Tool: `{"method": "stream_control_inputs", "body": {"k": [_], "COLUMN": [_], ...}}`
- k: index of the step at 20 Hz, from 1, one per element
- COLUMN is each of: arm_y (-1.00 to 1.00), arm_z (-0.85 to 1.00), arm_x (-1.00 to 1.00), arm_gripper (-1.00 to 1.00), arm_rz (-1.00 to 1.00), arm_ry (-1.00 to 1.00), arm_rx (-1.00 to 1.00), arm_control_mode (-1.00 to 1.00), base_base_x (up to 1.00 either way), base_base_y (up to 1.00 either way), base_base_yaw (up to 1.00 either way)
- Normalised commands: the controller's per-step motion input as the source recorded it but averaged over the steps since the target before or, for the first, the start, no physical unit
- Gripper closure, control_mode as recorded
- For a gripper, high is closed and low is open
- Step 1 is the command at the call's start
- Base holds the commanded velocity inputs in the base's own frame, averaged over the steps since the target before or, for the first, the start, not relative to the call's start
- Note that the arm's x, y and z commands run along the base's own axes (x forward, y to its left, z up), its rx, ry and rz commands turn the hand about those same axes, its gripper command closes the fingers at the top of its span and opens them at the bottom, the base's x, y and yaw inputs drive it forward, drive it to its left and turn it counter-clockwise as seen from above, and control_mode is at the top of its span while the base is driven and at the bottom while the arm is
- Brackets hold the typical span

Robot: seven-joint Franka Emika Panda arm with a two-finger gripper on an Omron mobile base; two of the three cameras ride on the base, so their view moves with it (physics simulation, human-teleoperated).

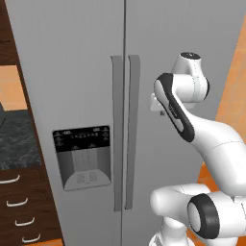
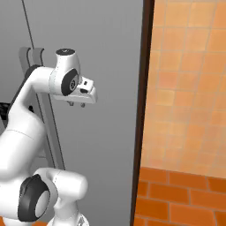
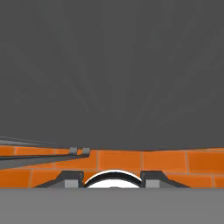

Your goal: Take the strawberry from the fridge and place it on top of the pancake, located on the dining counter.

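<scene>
Gripper (image 2: 76,105), jaws open and apparently empty, pointing down just in front of the fridge (image 1: 72,72) right-hand door. Both doors shut, the two vertical handles (image 1: 124,129) beside the arm; dispenser panel (image 1: 82,157) on the left door.

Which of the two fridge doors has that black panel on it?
The left-hand door of the fridge carries the black dispenser panel; the door by the robot arm is plain grey.

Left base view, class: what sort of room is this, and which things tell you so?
Most likely a kitchen: a tall grey stainless side-by-side fridge with a black dispenser panel, a dark marbled countertop over dark wood drawers, and orange wall tiles.
</scene>
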Motion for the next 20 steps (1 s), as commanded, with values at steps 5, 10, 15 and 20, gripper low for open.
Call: {"method": "stream_control_inputs", "body": {"k": [5,10,15,20], "arm_y": [0.0,0.0,0.0,0.0], "arm_z": [0.0,0.0,0.0,0.0], "arm_x": [-0.01,0.0,0.0,0.0], "arm_gripper": [-1.0,-1.0,-1.0,-1.0], "arm_rz": [0.0,0.0,0.0,0.0], "arm_ry": [-0.01,0.0,0.0,0.0], "arm_rx": [0.0,0.0,0.0,0.0], "arm_control_mode": [1.0,1.0,1.0,1.0], "base_base_x": [-0.26,-0.64,-0.55,-0.07], "base_base_y": [0.0,0.57,0.34,0.54], "base_base_yaw": [-0.01,0.02,0.01,-0.1]}}
